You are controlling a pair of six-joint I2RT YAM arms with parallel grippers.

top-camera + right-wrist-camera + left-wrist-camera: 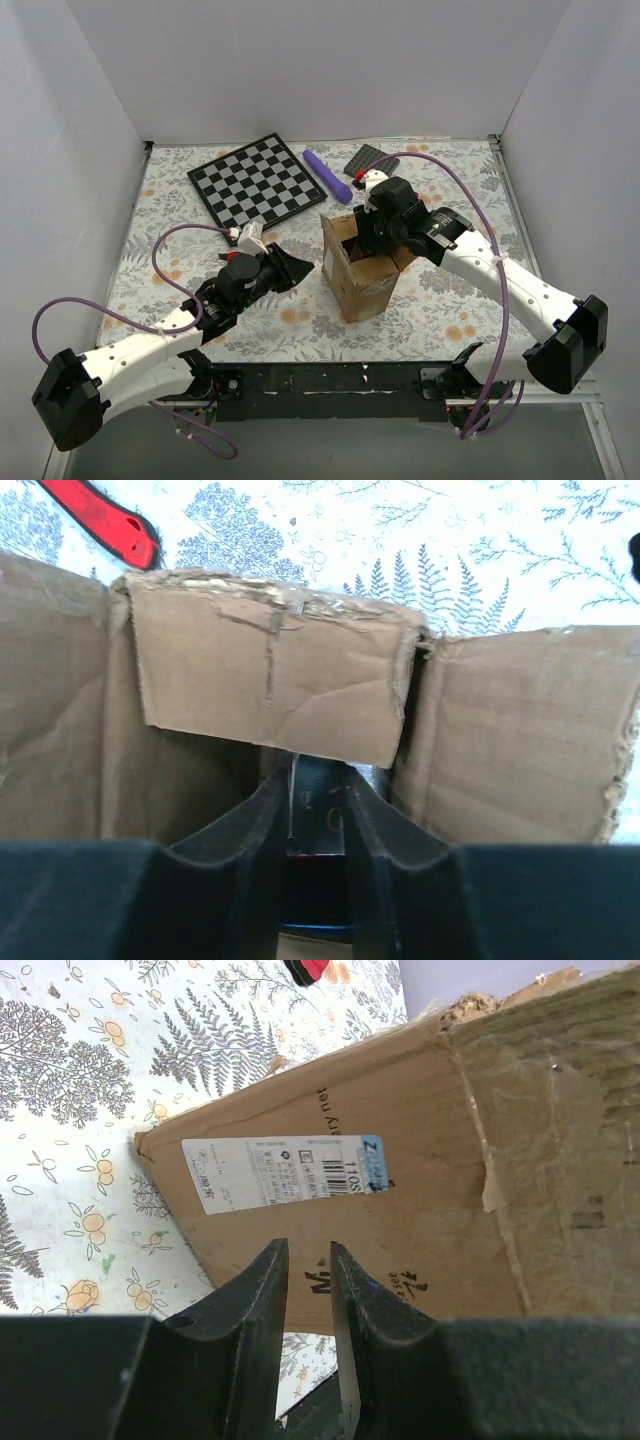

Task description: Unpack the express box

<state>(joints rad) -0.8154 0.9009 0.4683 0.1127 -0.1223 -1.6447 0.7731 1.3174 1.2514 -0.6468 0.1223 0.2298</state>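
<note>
I see the box (358,270) as a small brown carton standing upright on the floral table (450,310), near the middle, in front of the checkerboard (256,180). Its top flaps are open with torn, ragged edges, and 1 side carries a white barcode label (283,1172) above some black print. The left gripper (308,1252) points at that labelled side from just beside it, its 2 fingers a narrow gap apart with nothing between them. The right gripper (318,780) reaches down into the open top from the far side. Inside the box, a dark item (320,805) sits between its fingers, but I cannot tell whether they are clamped on it.
</note>
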